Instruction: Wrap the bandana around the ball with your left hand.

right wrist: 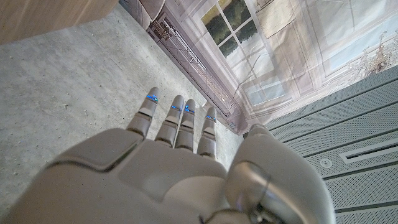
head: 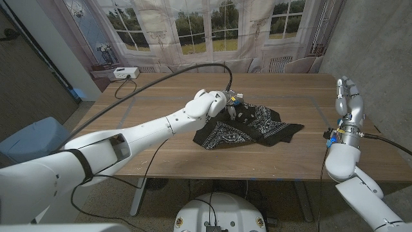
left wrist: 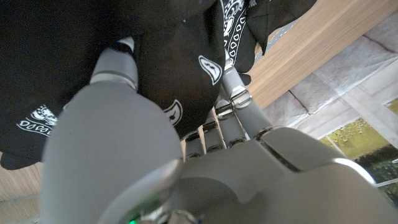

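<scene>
A black bandana point(head: 251, 131) with white paisley print lies crumpled on the wooden table point(head: 161, 145), right of centre. Its cloth humps up beside my left hand point(head: 217, 103); the ball is hidden. My left hand sits at the bandana's far left edge, fingers curled down into the fabric. In the left wrist view the thumb point(left wrist: 115, 62) and the fingers point(left wrist: 232, 87) close around a bunched fold of the bandana point(left wrist: 168, 68). Beyond the table's right edge my right hand point(head: 349, 98) is raised upright, its fingers point(right wrist: 180, 121) straight and apart, holding nothing.
A white box point(head: 125, 73) sits at the table's back left, with a dark cable point(head: 174, 74) running from it toward the table's left side. A blue chair point(head: 32, 138) stands left of the table. Bare wood surrounds the bandana.
</scene>
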Tool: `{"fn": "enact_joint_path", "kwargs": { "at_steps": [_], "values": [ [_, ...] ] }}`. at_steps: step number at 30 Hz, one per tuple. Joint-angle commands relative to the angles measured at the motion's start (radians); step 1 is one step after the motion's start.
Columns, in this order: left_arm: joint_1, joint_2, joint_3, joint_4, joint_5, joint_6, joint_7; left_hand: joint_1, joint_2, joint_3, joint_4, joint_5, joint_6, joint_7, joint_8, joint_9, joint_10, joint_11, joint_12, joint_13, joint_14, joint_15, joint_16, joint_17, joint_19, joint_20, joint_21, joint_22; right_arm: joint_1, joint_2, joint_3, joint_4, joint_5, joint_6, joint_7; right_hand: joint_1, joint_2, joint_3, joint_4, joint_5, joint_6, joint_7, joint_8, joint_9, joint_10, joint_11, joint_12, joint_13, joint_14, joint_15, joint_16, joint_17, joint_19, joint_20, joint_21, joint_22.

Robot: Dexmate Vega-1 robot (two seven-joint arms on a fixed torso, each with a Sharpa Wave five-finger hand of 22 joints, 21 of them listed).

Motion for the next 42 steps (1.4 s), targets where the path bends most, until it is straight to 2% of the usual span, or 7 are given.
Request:
{"fn": "enact_joint_path", "kwargs": {
  "at_steps": [1,9,16,32,42],
  "values": [
    [0.075,0.03,-0.106,-0.117,-0.028,0.065,0.06,0.254,0.234,0.026,0.028,0.011,0.53,0.128,0.013,0.022,0.134,-0.099,0.017,0.017,0.148,-0.217,0.009,0.022,0.019,-0.041,0.021,0.008,-0.003,0.003,0.004,0.007,0.003,0.024,-0.005,-0.002,0.005,0.008,-0.001,-0.001,0.012,-0.002,0.004,0.003,0.01,0.0,-0.001,0.001,0.005,0.003,0.003,-0.002,0.009,0.001,-0.001,0.002],
    [0.121,0.062,-0.201,-0.213,-0.115,0.119,0.075,0.26,0.236,0.027,0.033,0.015,0.524,0.135,0.017,0.042,0.131,-0.094,0.028,0.031,0.156,-0.216,0.006,0.036,0.018,-0.047,0.038,0.01,-0.008,0.003,0.009,-0.003,-0.002,0.026,-0.002,-0.003,0.005,0.009,-0.003,-0.002,0.012,-0.001,0.003,0.003,0.01,0.002,-0.003,0.0,0.003,0.004,0.002,-0.004,0.009,0.0,-0.004,0.002],
    [0.144,0.101,-0.234,-0.293,-0.112,0.163,0.105,0.267,0.236,0.028,0.035,0.022,0.52,0.144,0.023,0.067,0.135,-0.082,0.043,0.047,0.176,-0.219,0.0,0.049,0.015,-0.05,0.059,0.01,-0.016,0.004,0.015,-0.014,-0.006,0.027,0.002,-0.005,0.005,0.008,-0.004,-0.002,0.013,-0.001,0.003,0.003,0.007,0.003,-0.007,-0.001,0.0,0.005,0.001,-0.006,0.009,-0.001,-0.006,0.002],
    [0.195,0.173,-0.324,-0.475,-0.117,0.256,0.119,0.265,0.231,0.028,0.039,0.032,0.526,0.144,0.029,0.096,0.151,-0.09,0.068,0.071,0.196,-0.221,-0.016,0.067,0.009,-0.055,0.092,0.009,-0.041,0.019,0.036,-0.027,-0.012,0.061,0.007,-0.009,0.005,0.008,-0.007,-0.003,0.013,-0.001,0.001,0.003,0.01,0.0,-0.01,-0.003,-0.002,0.005,0.001,-0.008,0.011,0.0,-0.011,0.002],
    [0.24,0.215,-0.339,-0.587,0.035,0.377,0.131,0.26,0.228,0.027,0.041,0.037,0.532,0.142,0.027,0.1,0.153,-0.094,0.07,0.069,0.199,-0.221,-0.027,0.077,0.004,-0.055,0.106,0.008,-0.045,0.028,0.044,-0.017,-0.007,0.101,0.021,-0.013,0.005,0.007,-0.008,-0.003,0.013,-0.003,0.0,0.003,0.011,-0.002,-0.012,-0.004,-0.002,0.005,0.002,-0.009,0.011,-0.002,-0.015,0.002]
  ]
}}
